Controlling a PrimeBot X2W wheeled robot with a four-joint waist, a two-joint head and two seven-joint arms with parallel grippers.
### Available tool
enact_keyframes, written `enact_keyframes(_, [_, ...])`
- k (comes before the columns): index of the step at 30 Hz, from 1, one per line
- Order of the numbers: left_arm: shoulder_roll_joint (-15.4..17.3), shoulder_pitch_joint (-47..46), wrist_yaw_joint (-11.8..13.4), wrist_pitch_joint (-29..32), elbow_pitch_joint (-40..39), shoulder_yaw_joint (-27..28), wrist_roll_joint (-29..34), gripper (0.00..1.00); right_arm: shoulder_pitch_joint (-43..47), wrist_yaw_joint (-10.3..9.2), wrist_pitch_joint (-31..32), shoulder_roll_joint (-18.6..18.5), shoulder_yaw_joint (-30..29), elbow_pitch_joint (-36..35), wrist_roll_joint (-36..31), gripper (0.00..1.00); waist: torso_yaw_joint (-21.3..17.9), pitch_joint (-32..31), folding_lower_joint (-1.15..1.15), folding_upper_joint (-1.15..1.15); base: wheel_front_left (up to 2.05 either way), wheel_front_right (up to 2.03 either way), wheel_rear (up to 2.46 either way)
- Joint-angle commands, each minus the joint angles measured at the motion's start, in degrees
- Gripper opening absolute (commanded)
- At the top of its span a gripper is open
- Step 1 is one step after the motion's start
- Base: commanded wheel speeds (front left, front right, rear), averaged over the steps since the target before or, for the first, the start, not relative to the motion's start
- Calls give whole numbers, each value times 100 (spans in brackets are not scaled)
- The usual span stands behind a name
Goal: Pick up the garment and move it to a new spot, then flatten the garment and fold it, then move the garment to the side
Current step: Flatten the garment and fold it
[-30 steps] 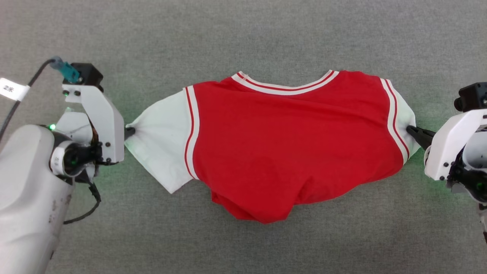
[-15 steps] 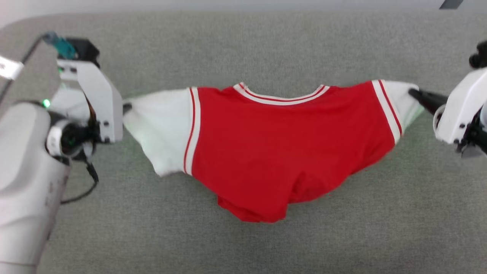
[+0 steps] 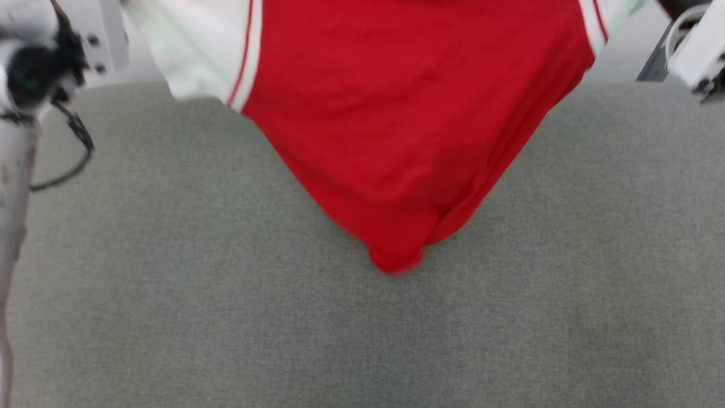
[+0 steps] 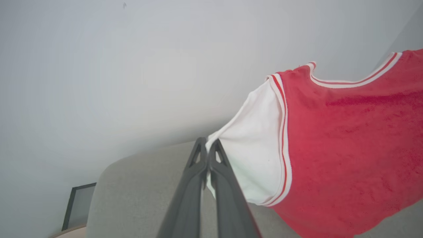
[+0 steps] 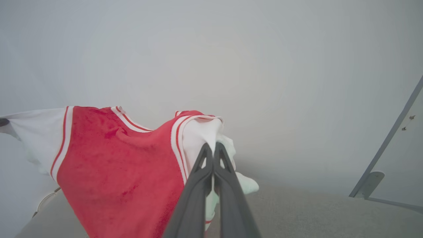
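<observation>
The garment point(image 3: 396, 113), a red jersey with white sleeves and striped trim, hangs stretched between my two grippers, its plain red side toward the head camera. Its red body sags to a point point(image 3: 396, 263) at or just above the grey surface point(image 3: 226, 317). My left gripper point(image 4: 208, 144) is shut on the edge of one white sleeve point(image 4: 254, 158). The other white sleeve point(image 5: 205, 135) is bunched, and my right gripper point(image 5: 211, 147) is shut on it. In the head view the gripper bodies sit at the top left point(image 3: 34, 73) and top right point(image 3: 694, 51) corners.
The grey cloth-covered surface spreads wide below the garment. A pale wall point(image 5: 231, 49) stands behind it. A grey metal strut point(image 5: 386, 145) rises at the right, and a dark-framed panel point(image 4: 77, 205) sits low beyond the surface's rounded corner.
Both arms have gone up with the sleeves, lifting the garment off the grey surface so it now hangs. The head camera has shifted as well.
</observation>
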Motion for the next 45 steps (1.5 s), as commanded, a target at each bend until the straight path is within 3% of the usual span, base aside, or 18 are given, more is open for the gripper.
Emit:
enact_keyframes(1, [13, -219, -36, -140, 62, 30, 75, 0, -207, -5, -159, -11, 34, 72, -45, 0, 51, -226, 0, 0, 0, 0, 0])
enact_keyframes(15, [32, -1142, -238, -639, 462, -10, 195, 0, -1185, -5, -899, -138, 239, 674, 214, 0, 168, -310, 0, 0, 0, 0, 0])
enact_keyframes(22, [-26, -1378, -272, -907, 483, -70, 301, 0, -1497, -5, -1191, -281, 365, 758, 88, 0, 206, 219, 0, 0, 0, 0, 0])
enact_keyframes(27, [-201, -1710, -297, -1347, 681, -192, 480, 0, -1932, -5, -1886, -332, 632, 993, -279, 0, 217, 901, 0, 0, 0, 0, 0])
enact_keyframes(33, [-533, -2508, -124, -2366, 1152, -252, 893, 0, -2771, -6, -3100, -382, 1030, 1602, -951, 0, 229, 1728, 0, 0, 0, 0, 0])
enact_keyframes(39, [-898, -3379, 100, -4372, 1536, -112, 1253, 0, -3723, -6, -4885, -614, 1125, 2240, -2384, 0, 392, 2413, 0, 0, 0, 0, 0])
enact_keyframes(42, [-1010, -3425, -41, -5295, 1623, -163, 1347, 0, -3788, -6, -5097, -692, 1258, 2201, -3116, 0, 484, 2577, 0, 0, 0, 0, 0])
enact_keyframes(45, [-923, -3096, -183, -5627, 1624, -316, 1473, 0, -3321, -6, -5117, -807, 1527, 1782, -3299, 0, 546, 2587, 0, 0, 0, 0, 0])
